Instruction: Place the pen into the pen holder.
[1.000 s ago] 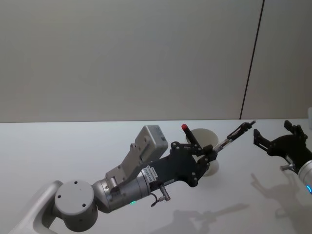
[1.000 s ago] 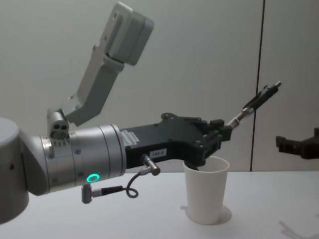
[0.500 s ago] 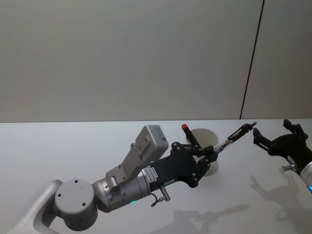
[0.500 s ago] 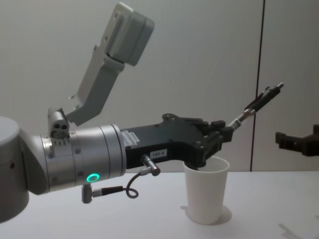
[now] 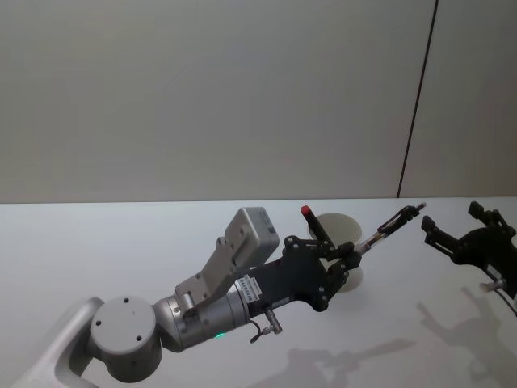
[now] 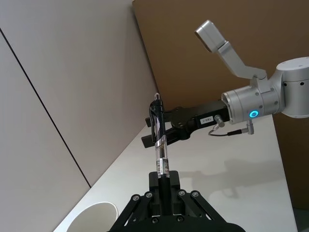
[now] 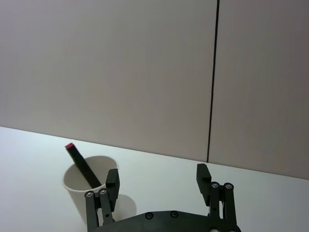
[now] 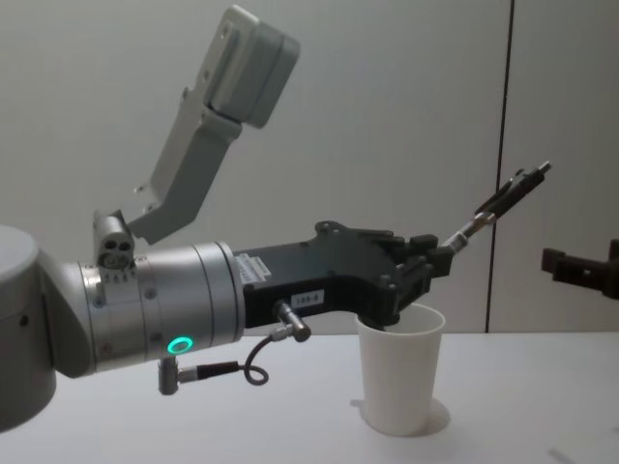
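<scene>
Noted right gripper (image 5: 451,218) drawn back rightward since a second ago, fingers spread, empty. Found left gripper (image 8: 437,256) pinching pen (image 8: 503,198) by one end, barrel slanting up and right, just over white paper cup (image 8: 399,382) holding a red-tipped marker (image 7: 83,167). Judged pre-insertion: next, swing pen upright over the mouth, lower, release.

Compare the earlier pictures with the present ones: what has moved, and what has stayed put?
The right gripper, open and empty, has drawn back to the robot's right, away from the pen. Nothing was gripped or released. The left gripper stays shut on the pen, slanted above the pen holder, which still holds a red-tipped black stick.
</scene>
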